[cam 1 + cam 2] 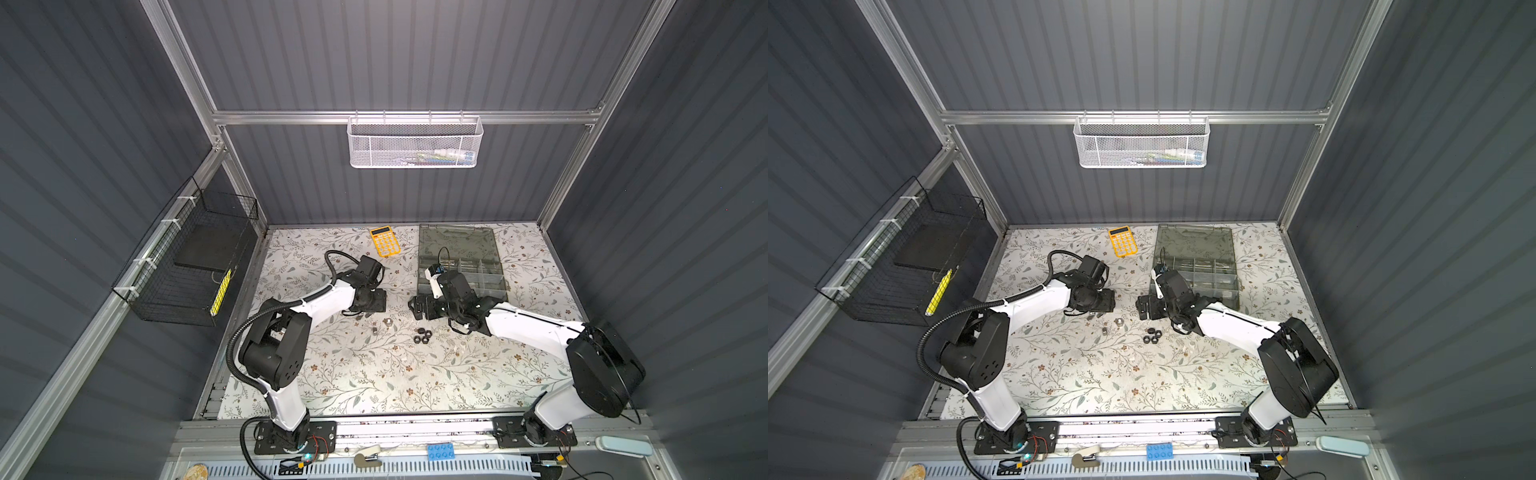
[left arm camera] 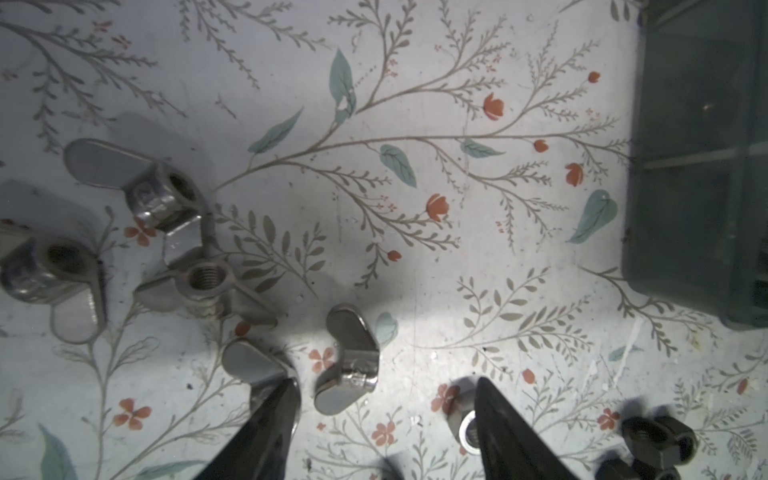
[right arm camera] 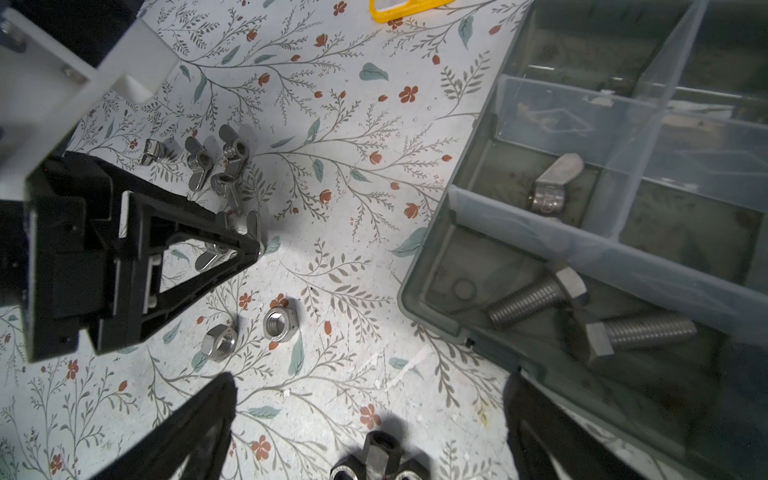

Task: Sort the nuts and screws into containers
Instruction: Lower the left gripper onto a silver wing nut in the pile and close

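black nuts: loose cluster on worktop, nearest
silver hex nuts: two, loose, just beyond
right end effector: jaws wide apart, empty, near black nuts
left end effector: jaws apart, wing nut between, unclamped
organizer box: farther right; two screws, one more wing nut inside

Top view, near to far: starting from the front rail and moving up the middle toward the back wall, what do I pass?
Blue block → black nuts → calculator → mesh basket.
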Available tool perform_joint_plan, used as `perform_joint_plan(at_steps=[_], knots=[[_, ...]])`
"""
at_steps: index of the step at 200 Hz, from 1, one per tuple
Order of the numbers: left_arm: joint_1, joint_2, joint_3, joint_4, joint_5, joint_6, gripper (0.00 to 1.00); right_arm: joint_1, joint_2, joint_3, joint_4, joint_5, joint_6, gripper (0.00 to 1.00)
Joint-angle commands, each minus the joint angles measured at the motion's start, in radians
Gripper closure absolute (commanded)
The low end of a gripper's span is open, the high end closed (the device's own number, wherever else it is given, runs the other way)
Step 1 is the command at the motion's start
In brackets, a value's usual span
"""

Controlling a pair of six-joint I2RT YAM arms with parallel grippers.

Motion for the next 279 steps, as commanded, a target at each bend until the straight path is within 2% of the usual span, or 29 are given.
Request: perform_joint_plan(at_steps=[1, 108, 249, 279], knots=[[-0.005, 0.016, 0.002, 0.003, -0.007, -0.01, 0.35, 0.005, 0.011, 0.023, -0.012, 0.002, 0.005, 0.01], [-0.007, 0.085, -0.007, 0.018, -0.03, 0.008, 0.5, 0.004, 0.006, 0.019, -0.007, 0.002, 0.006, 0.01], [-0.008, 0.132, -0.006, 0.031, -0.03, 0.019, 0.83, 0.003, -0.009, 0.014, -0.007, 0.016, 0.011, 0.01], [-0.008, 0.114, 0.007, 0.025, -0.023, 0.018, 0.84, 0.0, -0.028, -0.001, 0.003, 0.03, 0.013, 0.01]])
